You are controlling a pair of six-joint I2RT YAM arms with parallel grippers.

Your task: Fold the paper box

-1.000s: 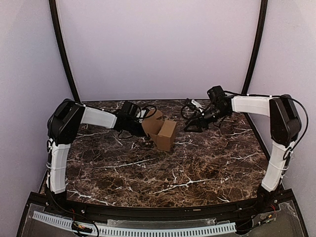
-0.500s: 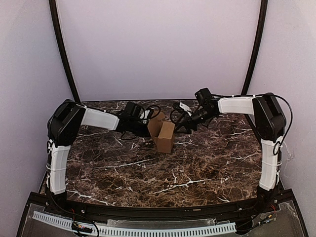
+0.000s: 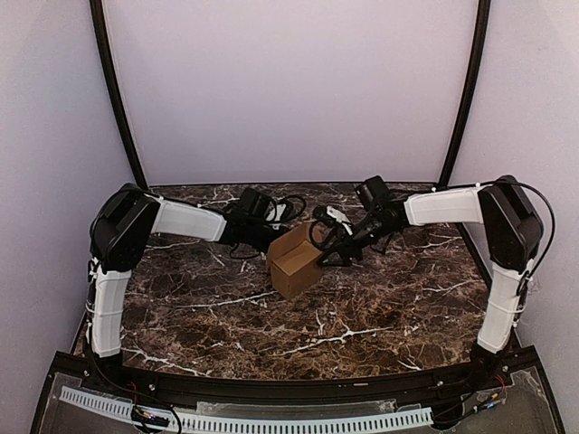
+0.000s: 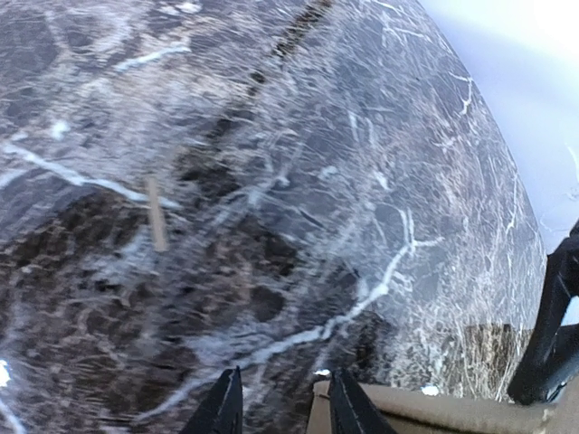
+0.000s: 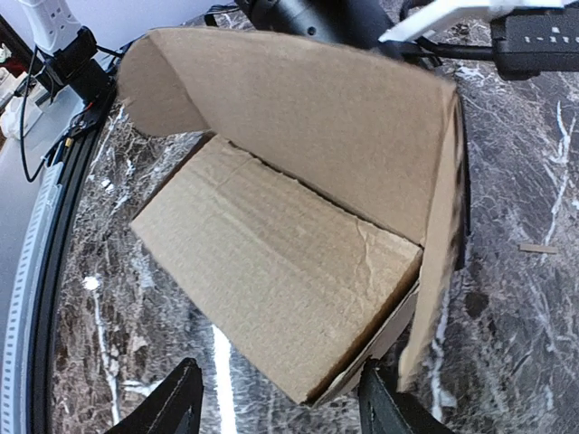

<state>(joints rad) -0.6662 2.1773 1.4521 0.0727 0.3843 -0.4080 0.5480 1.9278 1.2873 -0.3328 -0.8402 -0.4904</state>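
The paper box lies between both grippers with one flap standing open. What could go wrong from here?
1. The left gripper is open at the edge of the paper box, not clamping it, so a push from the right gripper may slide the box across the smooth table.
2. The right gripper's fingers straddle a box corner; closing there could crush it rather than fold the raised flap.
3. Both grippers crowd the box, so they may collide.
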